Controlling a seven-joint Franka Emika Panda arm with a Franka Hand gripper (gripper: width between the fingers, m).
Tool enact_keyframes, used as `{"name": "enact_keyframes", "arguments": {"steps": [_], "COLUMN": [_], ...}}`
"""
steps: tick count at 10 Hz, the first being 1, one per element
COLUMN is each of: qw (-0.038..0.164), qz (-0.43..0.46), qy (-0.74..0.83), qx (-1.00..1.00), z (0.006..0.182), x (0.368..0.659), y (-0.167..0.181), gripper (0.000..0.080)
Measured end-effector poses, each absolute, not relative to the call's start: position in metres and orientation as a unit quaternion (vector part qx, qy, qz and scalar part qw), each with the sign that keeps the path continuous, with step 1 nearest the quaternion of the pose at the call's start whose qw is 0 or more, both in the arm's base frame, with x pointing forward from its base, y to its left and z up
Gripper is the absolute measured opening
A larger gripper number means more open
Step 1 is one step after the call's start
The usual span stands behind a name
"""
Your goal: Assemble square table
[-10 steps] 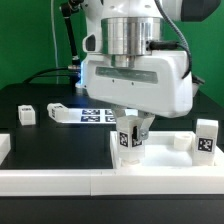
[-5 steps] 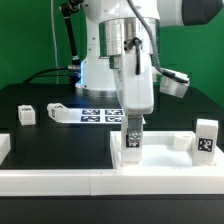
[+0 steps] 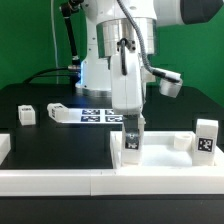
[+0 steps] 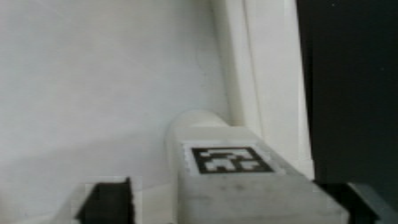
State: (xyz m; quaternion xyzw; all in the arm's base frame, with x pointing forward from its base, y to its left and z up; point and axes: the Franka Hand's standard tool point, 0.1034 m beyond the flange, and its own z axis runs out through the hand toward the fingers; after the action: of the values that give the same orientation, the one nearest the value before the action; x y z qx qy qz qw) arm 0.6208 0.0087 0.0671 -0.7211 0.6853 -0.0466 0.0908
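Note:
The white square table top lies at the front on the exterior view's right. A white tagged leg stands upright on it near its left corner. My gripper comes straight down over this leg and is open around it, with the fingers on either side. In the wrist view the leg fills the space between the dark fingers, with the top's white surface and raised rim beyond it. My gripper has let go of the leg's near end.
Two loose white legs lie on the black table at the back left. Another tagged leg stands at the far right. The marker board lies behind my gripper. A long white rail runs along the front.
My wrist has turned about an eighth of a turn around the upright leg, so the hand now shows its narrow side. The leg stays in the same place on the top.

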Motion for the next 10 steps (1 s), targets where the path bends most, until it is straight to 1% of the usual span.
{"name": "enact_keyframes", "arguments": {"steps": [1, 2, 6, 7, 8, 10], "qw": [0.078, 0.075, 0.061, 0.045, 0.033, 0.029], "qz": [-0.052, -0.055, -0.067, -0.073, -0.073, -0.074], "qy": [0.616, 0.574, 0.446, 0.347, 0.280, 0.251], "qx": [-0.782, -0.813, -0.890, -0.934, -0.957, -0.965], "z": [0.069, 0.069, 0.069, 0.069, 0.069, 0.068], "x": [0.623, 0.623, 0.623, 0.623, 0.624, 0.623], "y": [0.012, 0.015, 0.011, 0.007, 0.006, 0.005], "gripper": [0.0612, 0.0644, 0.0649, 0.0649, 0.0649, 0.0640]}}
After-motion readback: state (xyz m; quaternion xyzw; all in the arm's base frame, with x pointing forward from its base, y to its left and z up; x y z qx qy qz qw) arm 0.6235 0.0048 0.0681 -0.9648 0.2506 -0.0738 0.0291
